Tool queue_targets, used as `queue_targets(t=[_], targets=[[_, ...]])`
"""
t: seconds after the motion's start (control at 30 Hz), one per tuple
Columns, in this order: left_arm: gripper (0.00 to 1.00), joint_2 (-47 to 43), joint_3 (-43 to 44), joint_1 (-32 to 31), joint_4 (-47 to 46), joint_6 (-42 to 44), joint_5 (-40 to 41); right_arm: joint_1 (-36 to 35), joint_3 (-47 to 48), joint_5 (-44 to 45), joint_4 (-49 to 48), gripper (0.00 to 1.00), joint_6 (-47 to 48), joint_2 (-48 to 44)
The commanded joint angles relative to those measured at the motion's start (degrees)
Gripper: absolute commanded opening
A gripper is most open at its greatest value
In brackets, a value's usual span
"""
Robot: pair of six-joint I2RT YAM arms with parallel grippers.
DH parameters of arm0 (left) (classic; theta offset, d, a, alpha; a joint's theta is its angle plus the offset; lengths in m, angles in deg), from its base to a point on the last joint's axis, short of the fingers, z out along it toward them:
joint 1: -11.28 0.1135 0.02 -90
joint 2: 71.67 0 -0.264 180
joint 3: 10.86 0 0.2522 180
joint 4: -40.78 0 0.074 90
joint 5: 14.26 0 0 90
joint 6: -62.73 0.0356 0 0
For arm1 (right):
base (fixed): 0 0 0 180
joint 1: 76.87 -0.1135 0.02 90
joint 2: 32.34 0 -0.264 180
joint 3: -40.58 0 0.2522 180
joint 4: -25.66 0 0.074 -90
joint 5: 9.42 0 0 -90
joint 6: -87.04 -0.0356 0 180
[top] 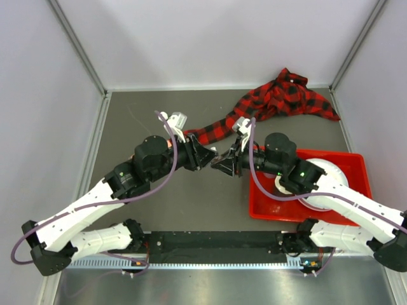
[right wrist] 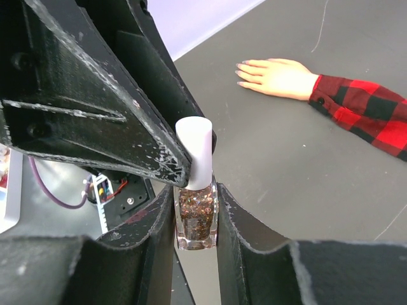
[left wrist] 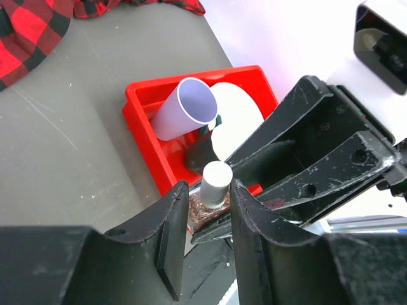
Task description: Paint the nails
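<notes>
A small glass bottle (right wrist: 196, 219) of coppery glitter polish with a white cap (right wrist: 194, 151) stands upright, and my right gripper (right wrist: 194, 192) is shut on its glass body. Both grippers meet mid-table, left gripper (top: 205, 157) facing right gripper (top: 223, 164). In the left wrist view my left gripper (left wrist: 206, 190) straddles the cap (left wrist: 217, 181), with a gap showing on the left side. The pale mannequin hand (right wrist: 278, 77) lies flat on the grey mat, its nails (right wrist: 243, 73) tiny at the fingertips, at the end of a red-and-black plaid sleeve (right wrist: 362, 109). The left arm hides most of the hand in the top view.
A red tray (top: 356, 159) sits at the right, under the right arm, with a white plate (top: 325, 170) and a pale tipped cup (left wrist: 186, 109) in it. The plaid cloth bunches up at the back right (top: 292, 95). White walls enclose the table.
</notes>
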Motion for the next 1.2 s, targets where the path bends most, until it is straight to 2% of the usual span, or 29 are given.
queue_targets(t=[0.0,0.07,0.2,0.3,0.33,0.47,0.5,0.6,0.63,0.7,0.73,0.77,0.87,0.97,1.03,1.13,1.17], targets=[[0.37,0.4,2.0,-0.1,-4.4,-0.5,-0.4,-0.8,3.8,0.5,-1.4,0.0,0.9,-1.0],[0.36,0.5,1.8,-0.1,-4.9,-0.6,-0.8,-0.9,3.9,0.3,-1.5,0.0,0.7,-1.1],[0.26,1.0,1.7,-0.1,-6.6,-0.9,-3.8,-0.9,4.0,0.0,-1.5,0.0,0.5,-1.5],[0.13,0.9,1.5,-0.1,-7.5,-0.3,-5.7,-0.9,4.7,-0.7,-1.4,0.0,0.3,-1.7],[0.0,0.4,1.3,-0.1,-8.0,0.6,-6.5,-0.9,4.8,-0.9,-1.6,0.0,0.2,-1.8],[0.0,-2.5,-1.2,-0.1,-15.7,5.1,-15.0,-0.9,4.8,-9.3,-3.5,0.0,1.3,-2.6],[0.0,-3.4,-1.9,-0.1,-16.9,7.4,-19.9,-0.9,5.0,-11.3,-4.2,0.0,1.6,-3.0],[0.0,-3.8,-2.0,-0.1,-20.8,11.2,-28.0,-0.9,5.4,-20.2,-5.3,0.0,0.9,-3.6],[0.0,-3.7,-2.0,-0.1,-23.3,11.8,-34.0,-0.9,5.4,-23.0,-7.8,0.0,0.2,-3.7],[0.0,-2.9,-2.0,-0.1,-27.2,11.1,-40.7,-0.9,4.9,-31.4,-11.8,0.0,-3.1,-4.0],[0.0,-2.5,-2.0,-0.1,-29.3,10.2,-47.3,-0.9,4.3,-34.0,-17.6,0.0,-4.7,-4.4],[0.0,-2.1,-1.8,-0.1,-34.7,9.1,-50.2,-0.9,3.4,-38.3,-20.2,0.0,-6.3,-4.5],[0.0,-0.8,-1.6,-0.1,-43.9,4.1,-57.8,-0.9,3.8,-43.9,-26.5,0.0,-11.7,-4.1],[0.0,0.1,1.0,-0.1,-43.4,3.8,-57.7,-1.0,5.3,-44.3,-24.9,0.0,-13.0,-3.9],[0.0,0.2,3.0,-0.1,-35.7,8.0,-55.1,-1.1,7.3,-43.0,-20.2,0.0,-9.8,-4.2],[0.01,-1.0,6.6,-0.1,-22.6,13.1,-44.3,-1.1,9.4,-38.8,-9.4,0.0,-4.7,-5.2],[0.08,-1.6,7.7,-0.1,-19.8,14.3,-40.9,-1.0,9.8,-36.0,-7.0,0.0,-3.7,-5.8]])
